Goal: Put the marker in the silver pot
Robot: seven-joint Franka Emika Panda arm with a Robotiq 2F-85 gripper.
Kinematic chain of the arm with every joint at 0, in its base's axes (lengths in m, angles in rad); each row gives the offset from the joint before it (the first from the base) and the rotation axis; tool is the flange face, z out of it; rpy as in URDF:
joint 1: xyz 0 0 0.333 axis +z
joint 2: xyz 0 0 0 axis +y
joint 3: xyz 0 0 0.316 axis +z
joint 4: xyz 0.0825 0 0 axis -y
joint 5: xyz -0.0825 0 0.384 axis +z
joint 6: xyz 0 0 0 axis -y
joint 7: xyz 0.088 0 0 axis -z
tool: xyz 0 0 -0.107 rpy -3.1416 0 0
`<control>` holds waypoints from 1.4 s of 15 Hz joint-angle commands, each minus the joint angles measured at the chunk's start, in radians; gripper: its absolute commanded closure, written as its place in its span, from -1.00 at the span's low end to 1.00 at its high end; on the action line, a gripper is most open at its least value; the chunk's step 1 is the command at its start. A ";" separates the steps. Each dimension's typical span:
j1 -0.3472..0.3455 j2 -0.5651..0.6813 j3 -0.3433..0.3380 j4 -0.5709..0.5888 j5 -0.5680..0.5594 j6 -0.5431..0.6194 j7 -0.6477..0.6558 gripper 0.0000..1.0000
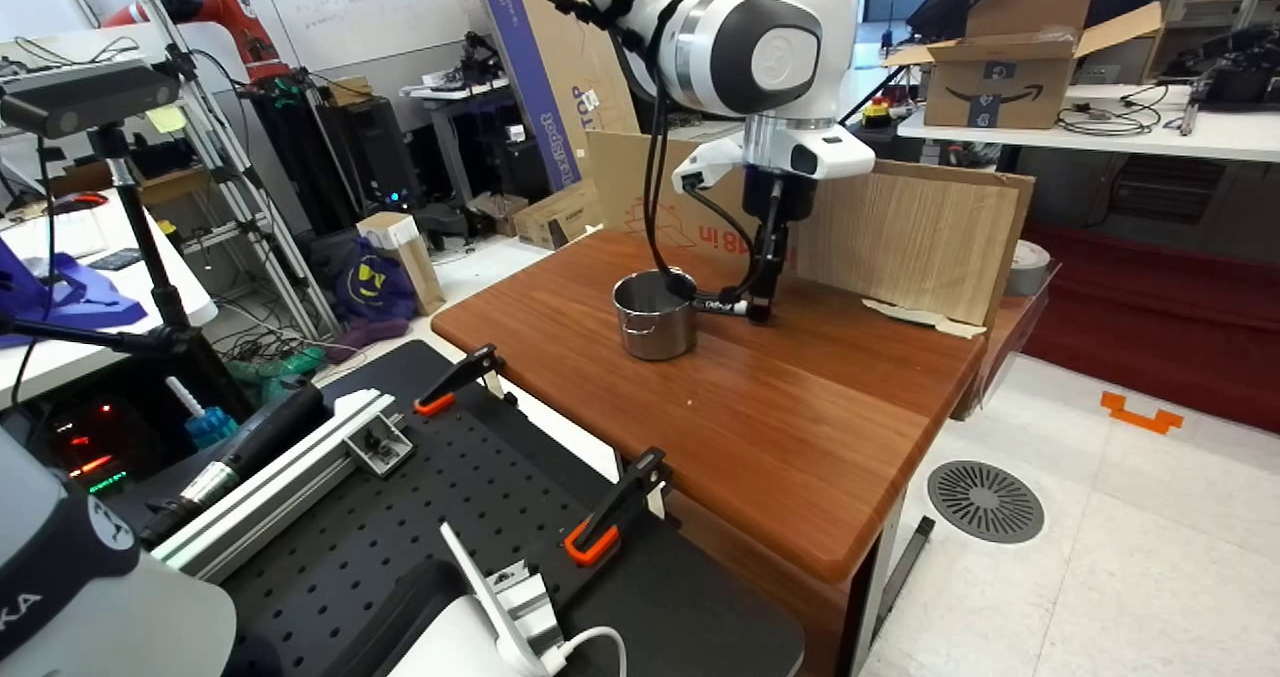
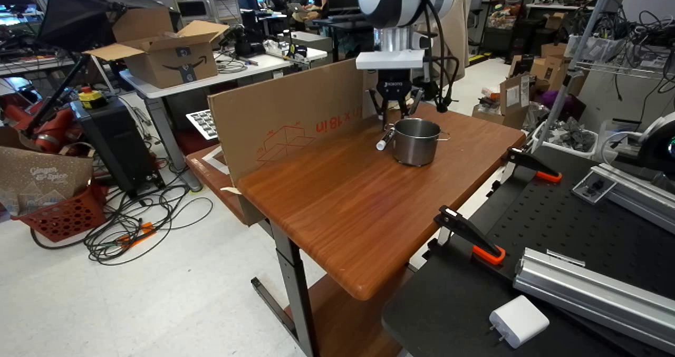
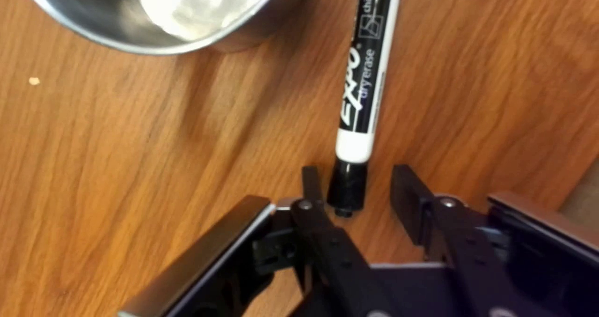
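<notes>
The marker (image 3: pixel 367 59) is black with white lettering, a white band and a black cap. It appears to lie on the wooden table beside the silver pot; it shows in both exterior views (image 1: pixel 718 305) (image 2: pixel 386 139). My gripper (image 3: pixel 356 183) is open, low over the table, with one finger on each side of the cap end. A gap shows between the cap and the right finger; the left finger is closer to it. The gripper also shows in both exterior views (image 1: pixel 760 305) (image 2: pixel 394 122). The silver pot (image 3: pixel 243 19) stands upright (image 1: pixel 655 332) (image 2: pixel 415 148), partly cut off in the wrist view.
A cardboard sheet (image 2: pixel 295 117) stands upright along one edge of the wooden table (image 1: pixel 760 407). Black clamps with orange pads (image 1: pixel 615 507) sit at the opposite edge, near a black perforated board (image 1: pixel 450 497). Cables hang from the arm close to the pot in an exterior view.
</notes>
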 commanded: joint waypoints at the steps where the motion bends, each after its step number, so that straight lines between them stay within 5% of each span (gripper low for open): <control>1: 0.030 0.015 -0.028 0.012 -0.029 0.028 0.018 0.72; 3: 0.033 0.007 -0.029 0.004 -0.032 0.038 0.013 0.98; 13: 0.050 -0.184 -0.045 -0.122 -0.053 0.242 -0.011 0.90; 21: 0.113 -0.362 -0.081 -0.334 -0.192 0.370 0.029 0.90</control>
